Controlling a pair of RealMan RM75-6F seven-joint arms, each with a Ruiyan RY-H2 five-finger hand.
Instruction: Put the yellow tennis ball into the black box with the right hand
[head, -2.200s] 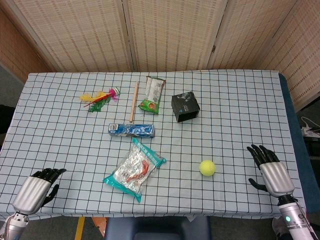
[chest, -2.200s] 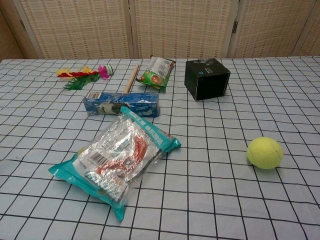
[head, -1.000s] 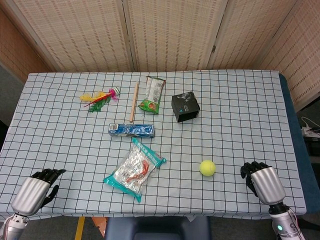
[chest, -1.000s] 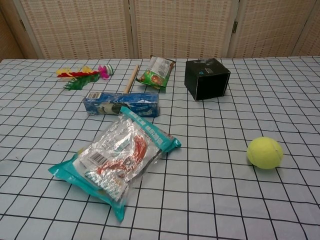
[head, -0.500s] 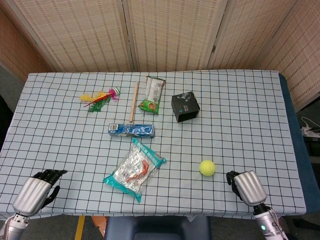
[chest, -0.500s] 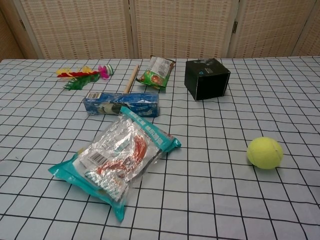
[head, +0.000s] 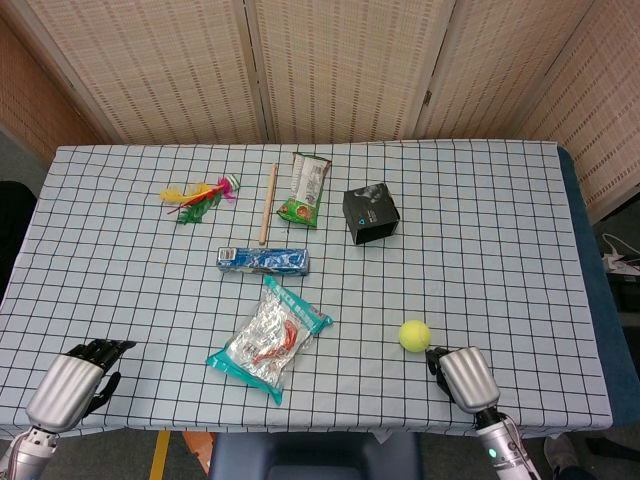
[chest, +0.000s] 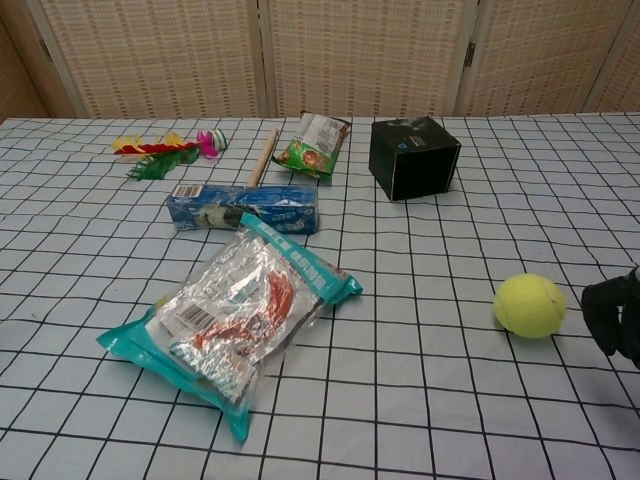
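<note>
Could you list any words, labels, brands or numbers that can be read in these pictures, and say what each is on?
No text can be read as words.
Black box: a small blue mark, too small.
Blue carton: print, blurred.
Green snack bag: print, blurred.
Teal-edged foil packet: white label, too small.
Yellow tennis ball: no marking visible.

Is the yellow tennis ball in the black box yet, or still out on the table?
Out. The yellow tennis ball lies on the checked cloth, well apart from the black box; the right robot hand is beside it, not holding it.
</note>
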